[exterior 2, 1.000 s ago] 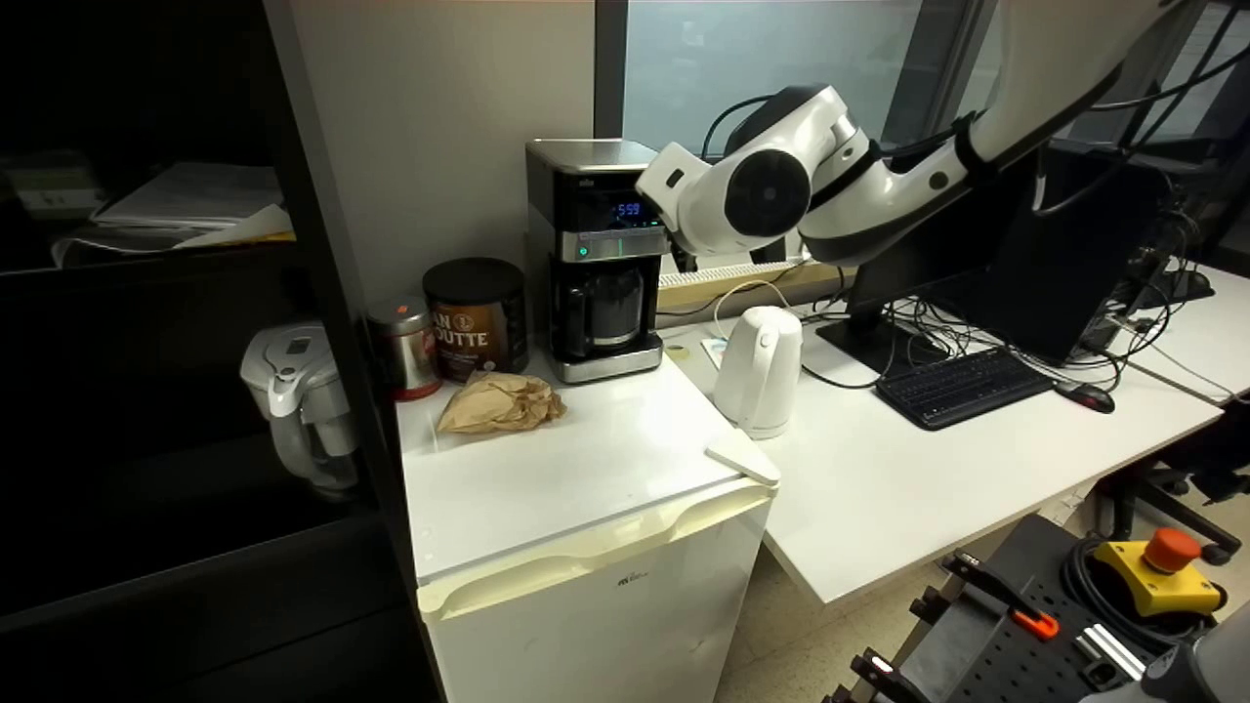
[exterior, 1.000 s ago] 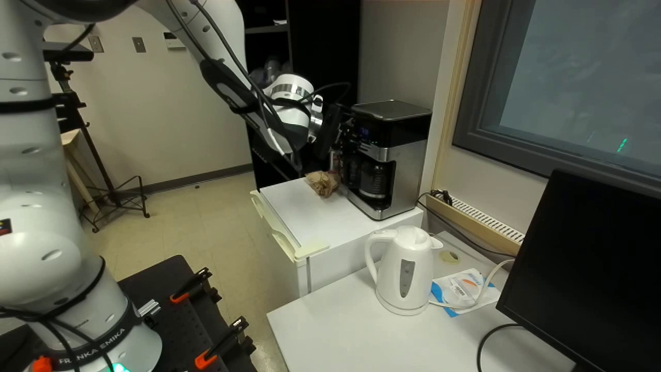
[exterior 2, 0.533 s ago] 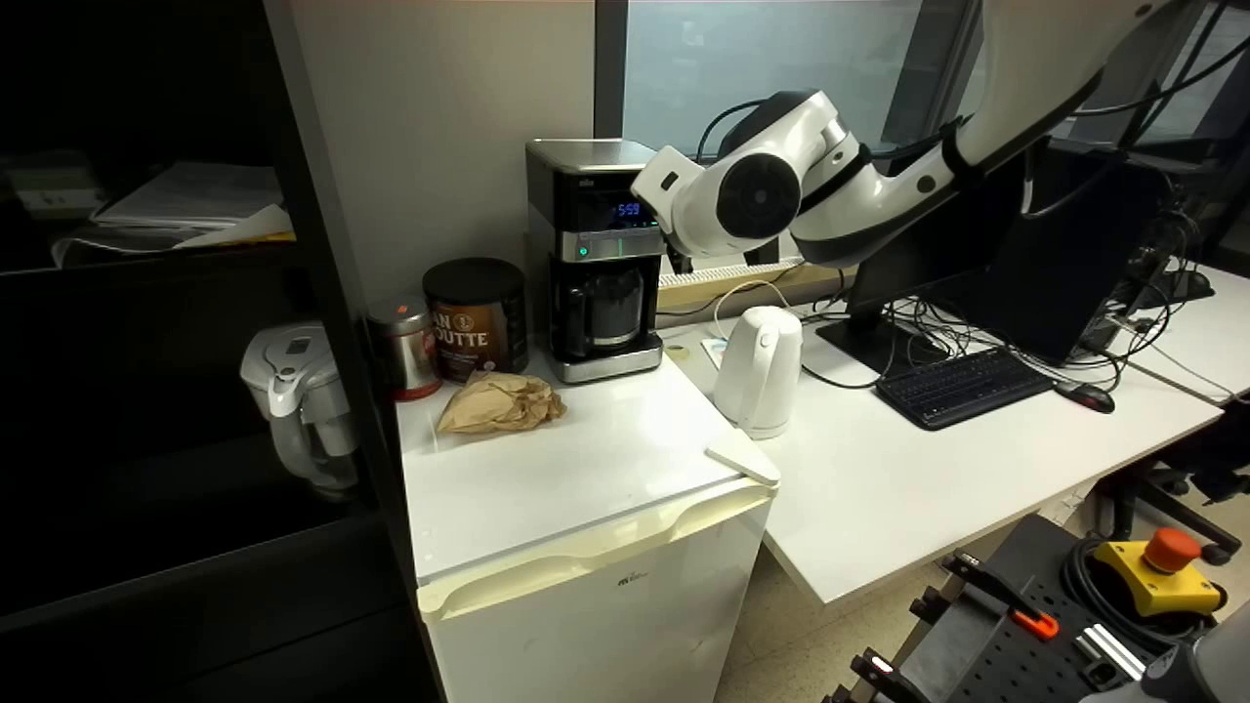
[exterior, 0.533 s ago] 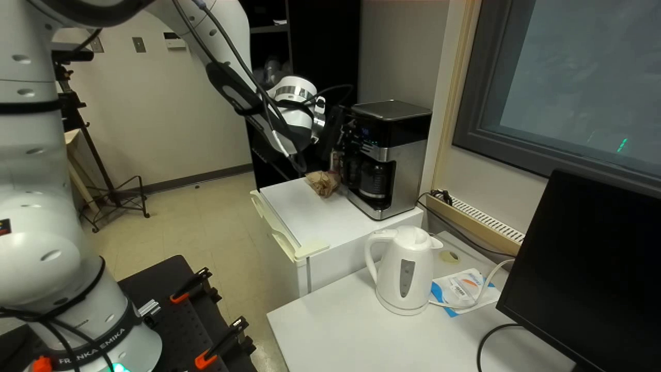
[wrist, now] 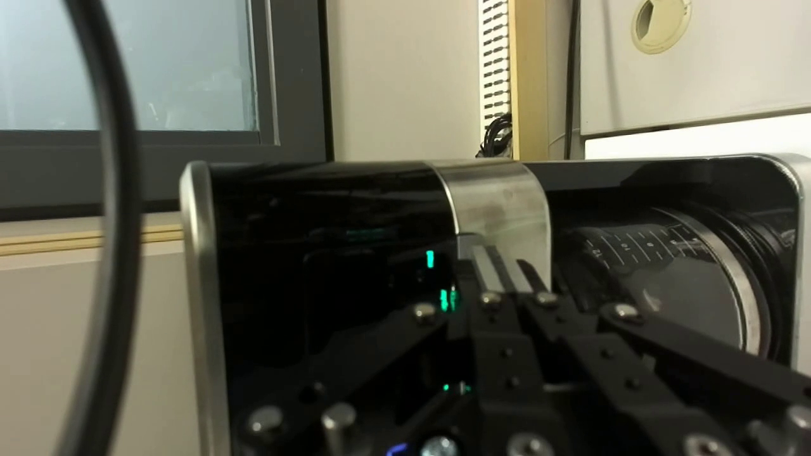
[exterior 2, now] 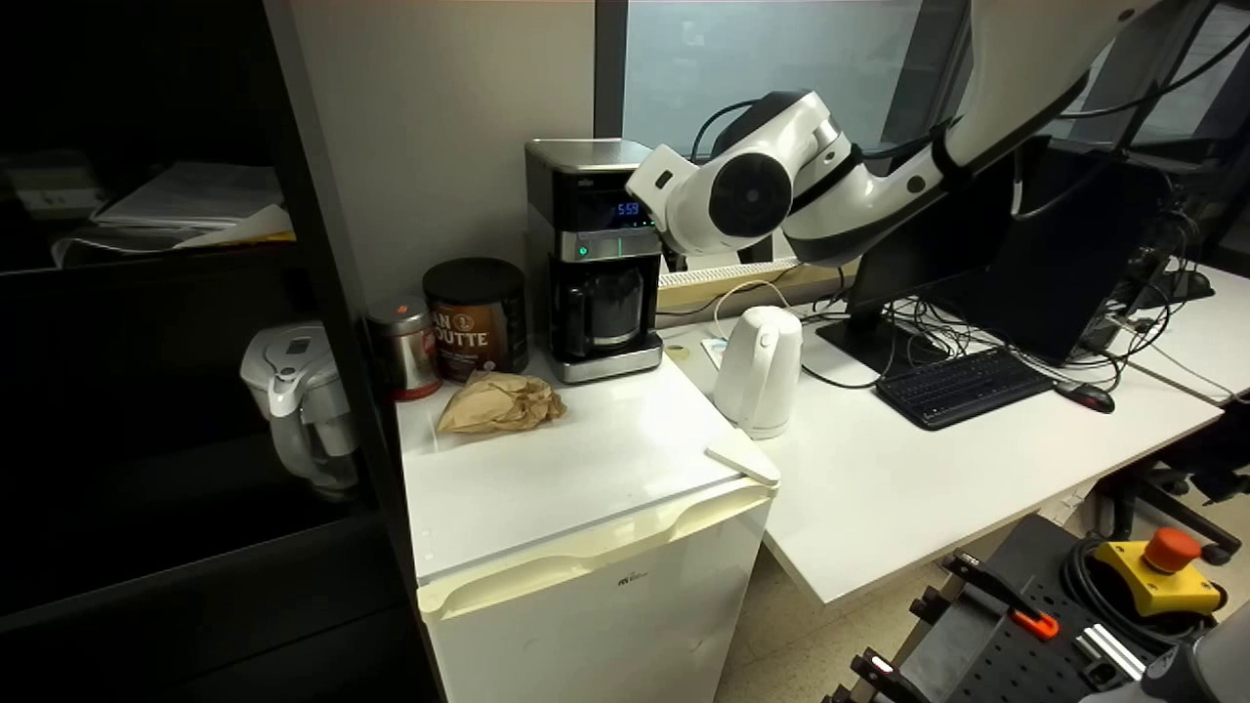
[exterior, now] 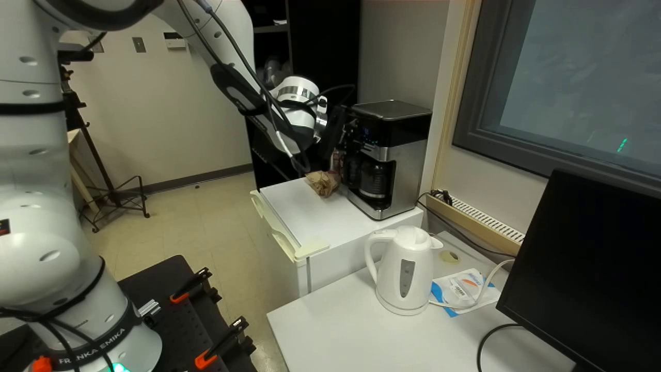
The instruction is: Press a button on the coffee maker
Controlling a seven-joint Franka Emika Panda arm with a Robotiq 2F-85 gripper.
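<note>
Looking at the coffee maker, we find it upright on a white fridge, its front partly masked: in an exterior view the white arm covers one end of its control panel, though blue clock digits and a green light show. Only the wrist view lets us judge the gripper: it is narrow, its fingers almost together with a thin seam between, the tips before the coffee maker's steel band (whether they touch it, we cannot tell). Those fingers hide part of the glass carafe, and the green marks near the tips are too blurred for us to read.

Beside the coffee maker we see a brown tin, only part of its lettering legible, and, just off the coffee maker's front corner, a crumpled paper bag. On the coffee maker's opposite side, and lower, a white kettle stands on the desk. Well apart from the coffee maker, a black monitor runs out of frame in an exterior view, so we see only part of it.
</note>
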